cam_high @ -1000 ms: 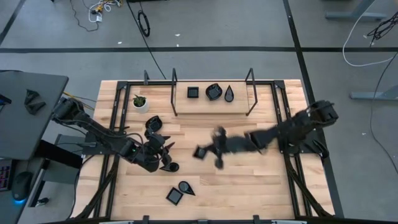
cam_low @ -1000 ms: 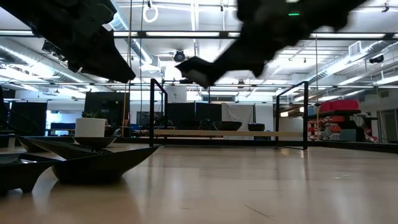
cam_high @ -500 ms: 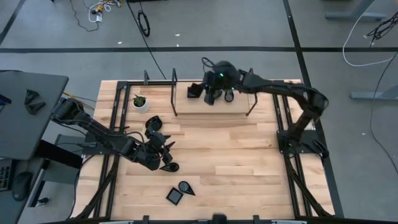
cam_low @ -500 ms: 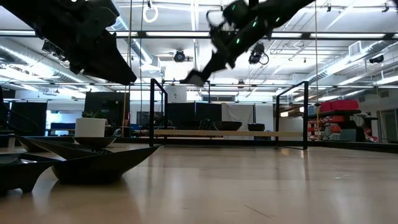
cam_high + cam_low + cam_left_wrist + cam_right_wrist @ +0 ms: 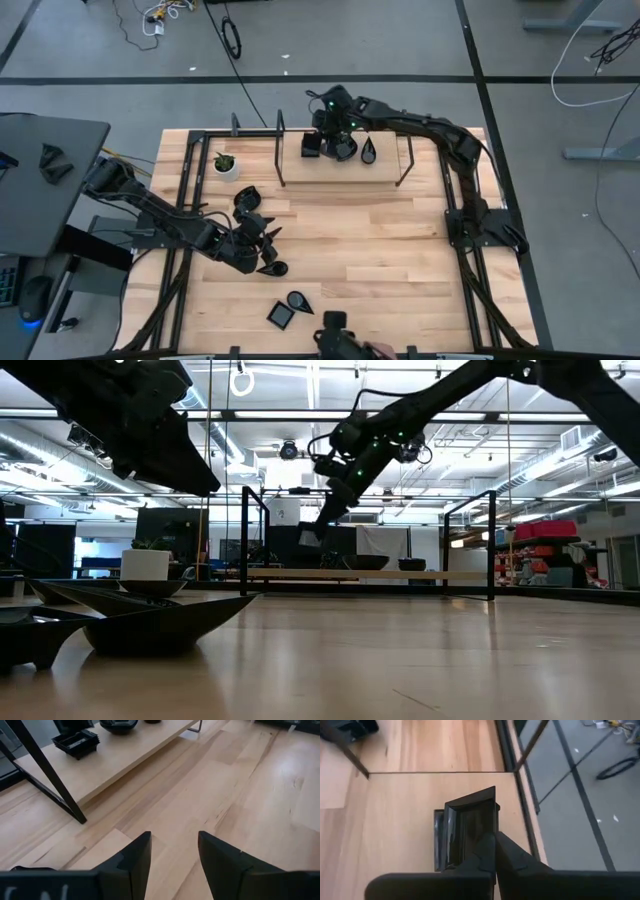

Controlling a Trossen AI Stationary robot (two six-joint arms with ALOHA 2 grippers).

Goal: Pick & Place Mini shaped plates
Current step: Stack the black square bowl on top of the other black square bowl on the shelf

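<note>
light: bright, even overhead strips | glare: glossy tabletop sheen | blur: near dishes soft in low view

A small white pot (image 5: 227,167) with a green plant stands near the wooden table's (image 5: 400,260) far left corner, beside a black-framed raised wooden shelf (image 5: 390,167).

We found the table's (image 5: 400,250) centre and right half bare, open to a gripper. The far shelf (image 5: 390,163) was boxed by black uprights (image 5: 405,130), its plates (image 5: 370,150) in one row. At the near left, plates (image 5: 272,268) clustered beside the left gripper (image 5: 262,240).
</note>
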